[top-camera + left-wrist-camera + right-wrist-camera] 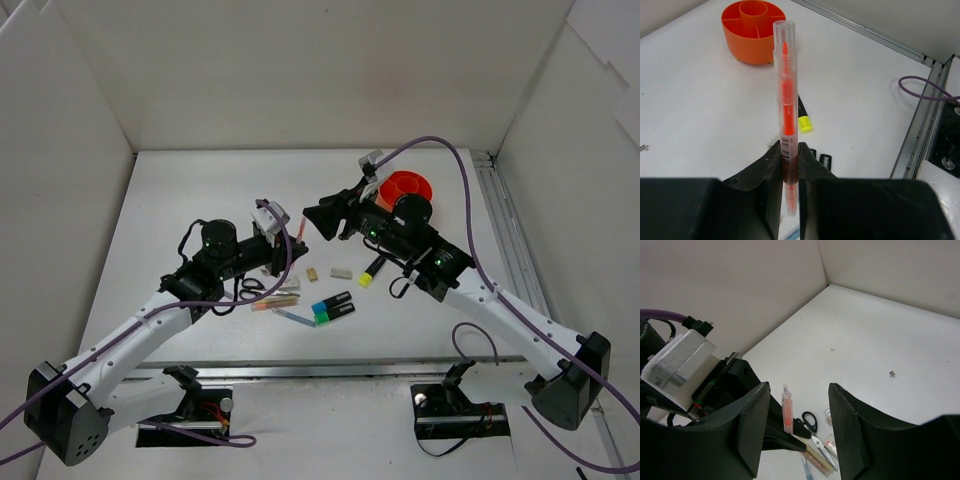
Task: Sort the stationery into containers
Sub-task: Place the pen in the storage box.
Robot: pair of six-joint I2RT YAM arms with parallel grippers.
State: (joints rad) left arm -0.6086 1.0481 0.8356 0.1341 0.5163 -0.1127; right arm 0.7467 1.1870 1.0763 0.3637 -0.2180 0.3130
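Pinching the orange pen (785, 95) near one end, the left gripper (789, 155) has it jutting beyond its tips (right gripper (799, 390) is partly open).

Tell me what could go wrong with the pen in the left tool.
The left tool grips the orange pen near its lower end, so the upper part might tilt or slip. The open right tool hangs close to it in the top view; the arms might bump. The orange cup has narrow sections, easy to miss.

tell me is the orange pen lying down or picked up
Picked up: the left gripper is shut on the orange pen, which sticks out from its fingers above the table.
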